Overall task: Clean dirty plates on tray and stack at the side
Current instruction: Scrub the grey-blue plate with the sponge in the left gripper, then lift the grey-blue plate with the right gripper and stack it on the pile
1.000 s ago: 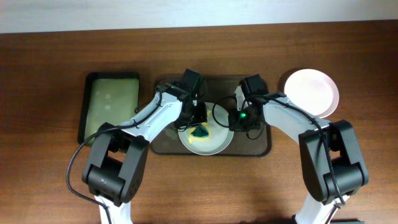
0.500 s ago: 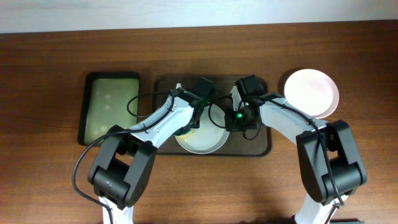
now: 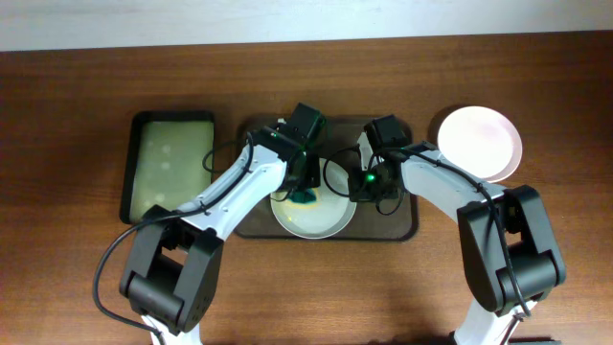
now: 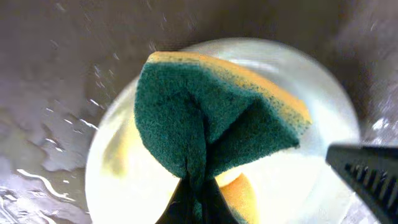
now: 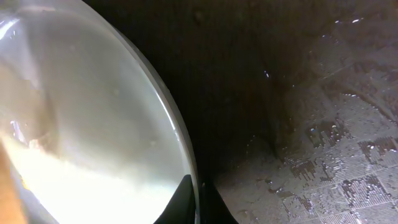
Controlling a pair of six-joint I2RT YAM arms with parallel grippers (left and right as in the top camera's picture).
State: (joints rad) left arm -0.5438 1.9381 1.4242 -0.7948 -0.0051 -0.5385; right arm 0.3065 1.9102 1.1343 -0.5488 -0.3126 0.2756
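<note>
Jaws-wise, clamped on both sides, no slack. Pinching a folded green-and-yellow sponge [image 4: 211, 118] with the left gripper [image 3: 303, 185], lifted just above the plate [image 5: 81, 124] at the middle of the tray [image 3: 402, 225]. Nipping that same plate's rim with the right gripper [image 5: 198, 202], on the side toward the tray's right end. Looks like mid-scrub, with a yellowish smear showing on it. Got another plate [image 3: 479, 142] parked just off the tray's right end, looking clean. Next up, probably: pin the rim firmly, wipe off the rest, then lift and stack over there.
</note>
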